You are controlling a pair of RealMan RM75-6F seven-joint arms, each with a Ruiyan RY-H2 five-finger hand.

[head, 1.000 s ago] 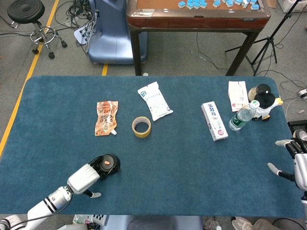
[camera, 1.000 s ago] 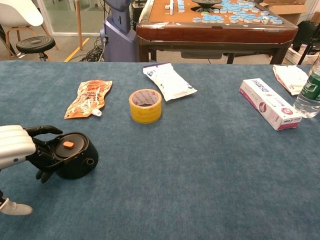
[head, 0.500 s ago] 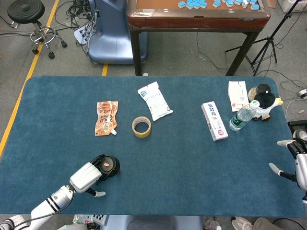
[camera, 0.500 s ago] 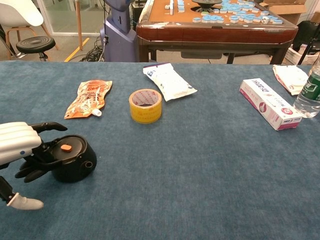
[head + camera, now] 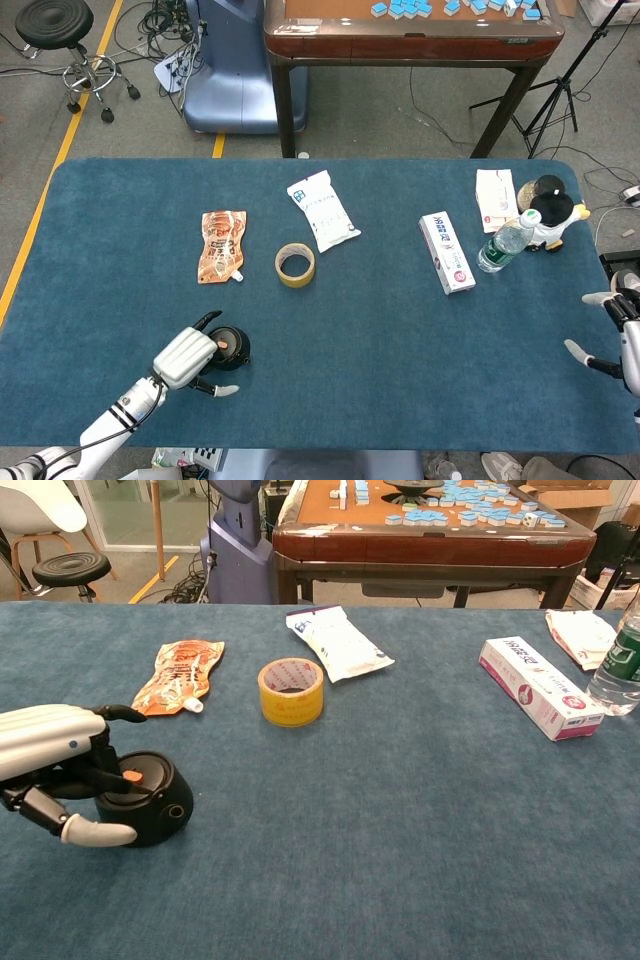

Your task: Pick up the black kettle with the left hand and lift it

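The black kettle (image 5: 231, 347) (image 5: 152, 799), squat and round with an orange knob on its lid, stands on the blue table cloth near the front left. My left hand (image 5: 187, 356) (image 5: 52, 767) lies over its left half. The fingers arch across the lid and handle, and the thumb lies against the kettle's near side, so the hand grips it. The hand hides much of the kettle's left side. At the table's right edge my right hand (image 5: 618, 334) hovers with fingers apart, holding nothing; the chest view does not show it.
Beyond the kettle lie an orange pouch (image 5: 221, 245), a roll of yellow tape (image 5: 295, 264) and a white packet (image 5: 322, 210). A toothpaste box (image 5: 446, 252), a water bottle (image 5: 506, 241) and a black-and-white toy (image 5: 552, 214) are at the right.
My left hand has moved from beside the kettle up and over it, rolling so its back faces up and its thumb comes round the near side. The kettle has hardly shifted.
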